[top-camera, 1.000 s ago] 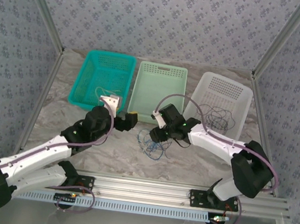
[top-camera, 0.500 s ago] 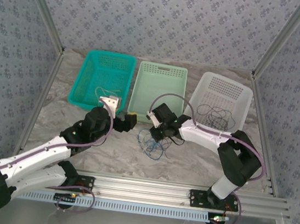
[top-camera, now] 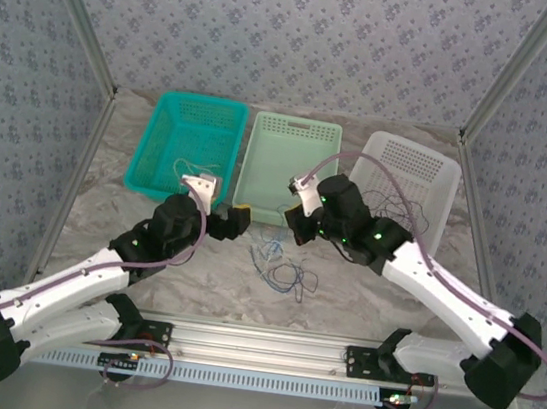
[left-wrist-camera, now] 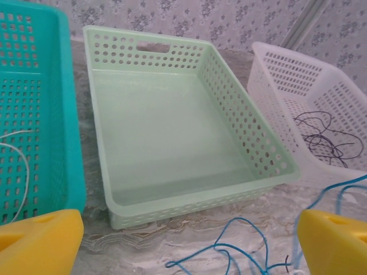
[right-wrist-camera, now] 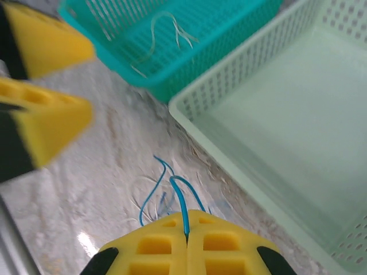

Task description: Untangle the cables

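Left arm (top-camera: pixel 61 288) and right arm (top-camera: pixel 444 288): white links, black joints, purple-grey cables (top-camera: pixel 338 156) looped alongside. Left gripper (left-wrist-camera: pixel 189 240) and right gripper (right-wrist-camera: pixel 186 232) have chunky yellow fingers (right-wrist-camera: pixel 221 229).

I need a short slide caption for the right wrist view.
Right pincer, shut on the thin blue cable, beside the pale green plastic basket.

Overhead camera looks down from behind me across the whole counter (top-camera: pixel 342 294); my two wrist cameras ride low and close, both catching the pale green basket (left-wrist-camera: pixel 241 123).
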`<move>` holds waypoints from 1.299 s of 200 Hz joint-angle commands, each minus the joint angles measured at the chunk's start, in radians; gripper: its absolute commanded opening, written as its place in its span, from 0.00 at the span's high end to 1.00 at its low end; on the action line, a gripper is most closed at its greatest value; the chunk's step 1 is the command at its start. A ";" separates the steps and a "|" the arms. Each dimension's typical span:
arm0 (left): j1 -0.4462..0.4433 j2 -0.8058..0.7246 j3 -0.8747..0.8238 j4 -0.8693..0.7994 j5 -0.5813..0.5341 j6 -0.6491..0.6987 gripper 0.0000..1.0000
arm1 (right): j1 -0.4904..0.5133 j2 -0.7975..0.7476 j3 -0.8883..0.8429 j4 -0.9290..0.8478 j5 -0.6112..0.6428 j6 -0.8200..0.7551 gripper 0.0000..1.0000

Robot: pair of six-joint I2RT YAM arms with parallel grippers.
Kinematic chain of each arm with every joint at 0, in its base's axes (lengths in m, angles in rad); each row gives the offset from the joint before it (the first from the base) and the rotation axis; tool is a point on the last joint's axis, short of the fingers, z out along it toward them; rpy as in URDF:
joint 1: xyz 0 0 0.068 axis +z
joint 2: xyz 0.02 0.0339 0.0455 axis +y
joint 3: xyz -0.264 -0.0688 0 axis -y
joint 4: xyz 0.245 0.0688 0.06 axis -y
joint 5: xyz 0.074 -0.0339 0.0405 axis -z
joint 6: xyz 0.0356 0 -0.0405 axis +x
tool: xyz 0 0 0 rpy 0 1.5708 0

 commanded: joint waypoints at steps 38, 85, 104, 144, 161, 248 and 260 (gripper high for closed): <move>0.005 0.053 0.028 0.172 0.183 0.047 0.05 | 0.000 -0.061 0.095 -0.095 -0.057 -0.014 1.00; -0.022 0.168 0.094 0.204 0.317 0.104 0.10 | 0.000 -0.056 0.118 -0.098 -0.102 -0.008 1.00; -0.033 0.217 0.118 0.209 0.316 0.114 0.11 | -0.001 -0.066 0.102 -0.073 -0.141 0.002 1.00; -0.050 0.265 0.125 0.289 0.320 0.134 0.11 | -0.002 -0.068 0.094 -0.068 -0.145 0.016 1.00; -0.050 0.282 0.136 0.275 0.282 0.136 0.12 | -0.001 -0.071 0.089 -0.056 -0.165 0.024 1.00; -0.059 0.428 0.183 0.290 0.258 0.119 0.13 | -0.001 -0.091 0.090 -0.003 -0.278 0.065 1.00; -0.063 0.456 0.193 0.289 0.264 0.117 0.13 | -0.001 -0.099 0.091 0.006 -0.303 0.073 1.00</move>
